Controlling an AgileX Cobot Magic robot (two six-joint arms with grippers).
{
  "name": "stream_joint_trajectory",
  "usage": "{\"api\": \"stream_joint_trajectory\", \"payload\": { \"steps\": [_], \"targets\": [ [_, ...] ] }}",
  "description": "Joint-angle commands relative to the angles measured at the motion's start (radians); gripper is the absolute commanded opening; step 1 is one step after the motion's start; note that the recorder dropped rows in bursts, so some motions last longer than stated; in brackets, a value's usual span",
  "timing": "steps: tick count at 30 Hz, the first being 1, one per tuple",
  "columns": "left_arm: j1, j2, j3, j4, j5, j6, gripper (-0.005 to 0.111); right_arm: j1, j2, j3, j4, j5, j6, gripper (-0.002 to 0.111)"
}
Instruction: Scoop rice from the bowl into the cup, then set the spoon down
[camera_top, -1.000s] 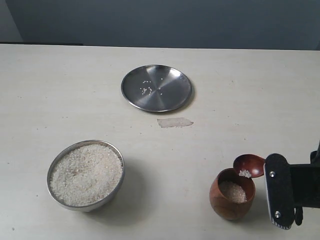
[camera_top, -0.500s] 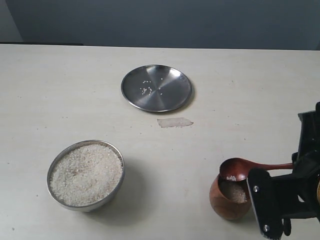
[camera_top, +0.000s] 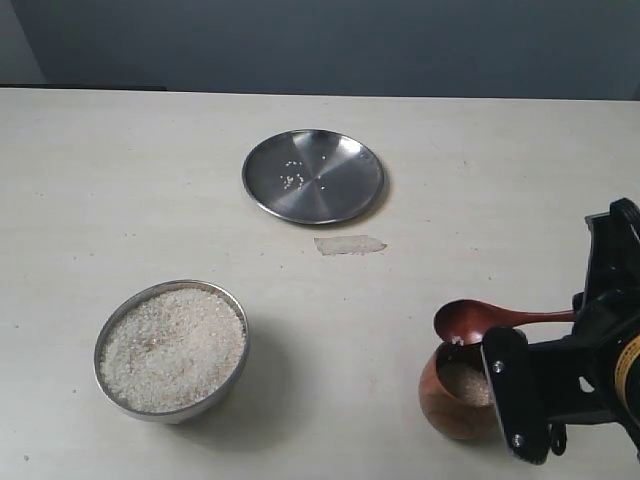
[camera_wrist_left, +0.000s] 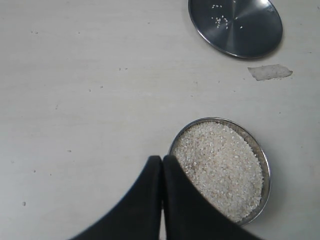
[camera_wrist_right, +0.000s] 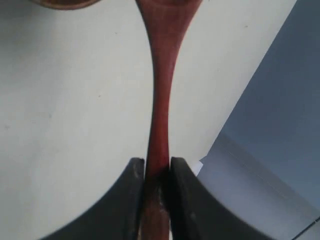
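This looks like a robot test setup in a lab: a bare pale worktop (camera_top: 480, 160) stands against a plain blue-grey wall (camera_top: 320, 45). Only a few props sit on it, a steel bowl (camera_top: 222, 395) of rice (camera_top: 172, 347), a steel plate (camera_top: 345, 175) and a small wooden cup (camera_top: 440, 405), with a black robot arm (camera_top: 590, 375) near the cup.

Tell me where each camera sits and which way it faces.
Exterior: raised, looks down on bowl, plate, cup; right arm shows.
Left wrist: above the table, looks down at bowl, plate; shut jaws show.
Right wrist: low, looks along the spoon; jaws clamp its handle.
Shared: exterior and left wrist both see bowl, plate.
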Motion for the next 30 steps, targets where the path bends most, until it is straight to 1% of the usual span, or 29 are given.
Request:
{"api": "stream_joint_trajectory", "payload": {
  "steps": [1, 14, 16, 19, 26, 30],
  "targets": [
    [0.001, 0.000, -0.005, 0.005, -0.006, -0.002, 0.000, 0.001, 0.007, 0.004, -0.001, 0.005, 0.015, -0.001],
    [0.001, 0.000, -0.005, 0.005, -0.006, -0.002, 0.000, 0.001, 0.007, 0.004, 0.049, 0.005, -0.043, -0.001],
    [0.001, 0.000, -0.005, 0.005, -0.006, -0.002, 0.000, 0.001, 0.007, 0.004, 0.092, 0.005, -0.126, -0.001],
    [0.001, 0.000, -0.005, 0.009, -0.003, -0.002, 0.000, 0.001, 0.008, 0.004, 0.048, 0.005, -0.050, -0.001],
    [0.001, 0.000, -0.005, 0.009, -0.003, -0.002, 0.000, 0.001, 0.008, 0.004, 0.059, 0.005, -0.057, -0.001],
    [0.001, 0.000, -0.005, 0.009, -0.003, -0.002, 0.000, 0.001, -0.003, 0.000, 0.022, 0.005, 0.053, -0.001]
  ]
}}
